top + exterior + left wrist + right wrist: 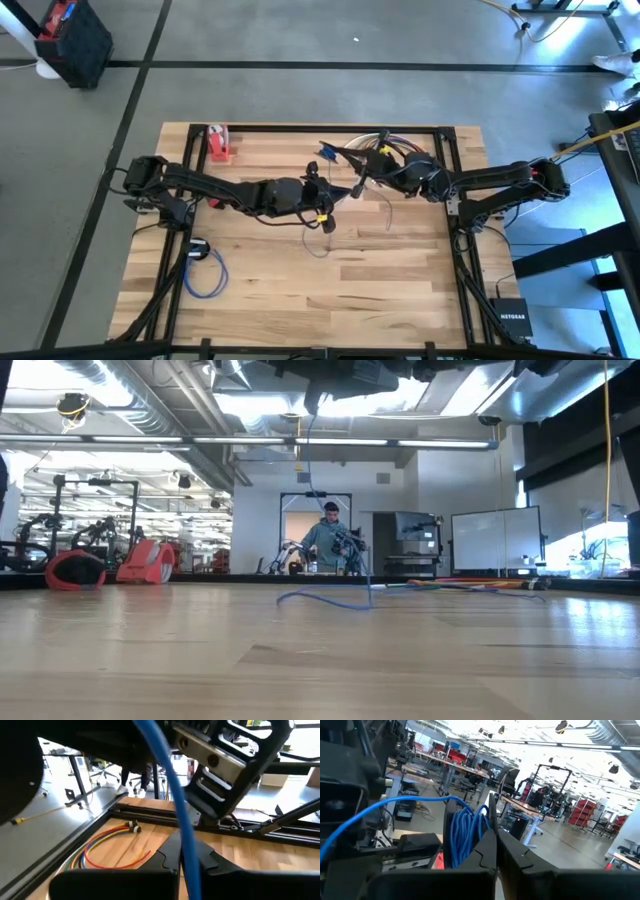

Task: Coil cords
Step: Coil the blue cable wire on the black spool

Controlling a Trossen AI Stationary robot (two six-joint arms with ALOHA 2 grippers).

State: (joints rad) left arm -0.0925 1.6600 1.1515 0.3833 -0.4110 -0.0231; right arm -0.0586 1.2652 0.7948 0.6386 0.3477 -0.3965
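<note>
One blue cord [325,598] runs between both arms above mid-table: its bundled loops sit clamped in the right gripper [495,842], its free length passes through the closed left gripper [182,852] and hangs to the wood. Both hold it aloft, the loose tail seemingly trailing nearer the left.

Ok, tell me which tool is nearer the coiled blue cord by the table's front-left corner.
Left. The left tool is mid-table, right of and behind the coiled blue cord. The right tool is farther right and back, near the pile of cords.
</note>
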